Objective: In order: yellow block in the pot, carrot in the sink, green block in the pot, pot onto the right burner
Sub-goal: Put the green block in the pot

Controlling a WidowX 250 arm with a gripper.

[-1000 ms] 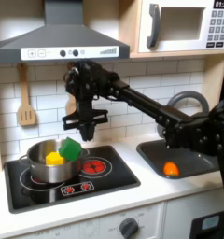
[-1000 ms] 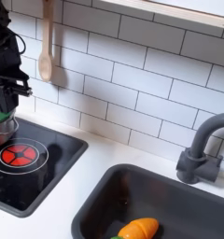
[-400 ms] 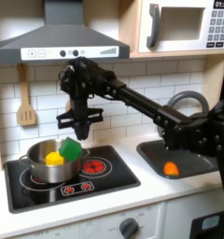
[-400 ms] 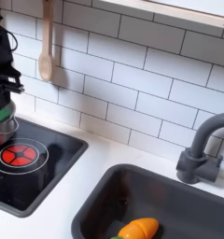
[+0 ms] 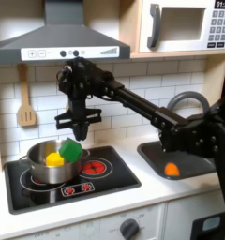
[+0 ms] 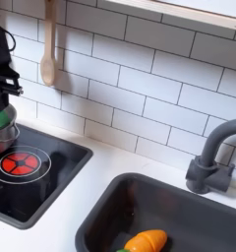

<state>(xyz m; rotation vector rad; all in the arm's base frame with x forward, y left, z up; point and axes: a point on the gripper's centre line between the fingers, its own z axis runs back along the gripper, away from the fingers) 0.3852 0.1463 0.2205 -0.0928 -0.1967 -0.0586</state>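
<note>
We see the hand (image 5: 79, 134) hanging just above the pot (image 5: 52, 167) on the left burner; its fingers are closed. Inside the pot sit the yellow block (image 5: 54, 160) and the green block (image 5: 70, 150), touching. The carrot (image 6: 146, 241) lies in the sink (image 6: 204, 212), near the front edge.

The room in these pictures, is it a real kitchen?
Probably a toy play kitchen: a small stovetop with painted red burners, a range hood and microwave above, and a sink holding a toy carrot.
</note>
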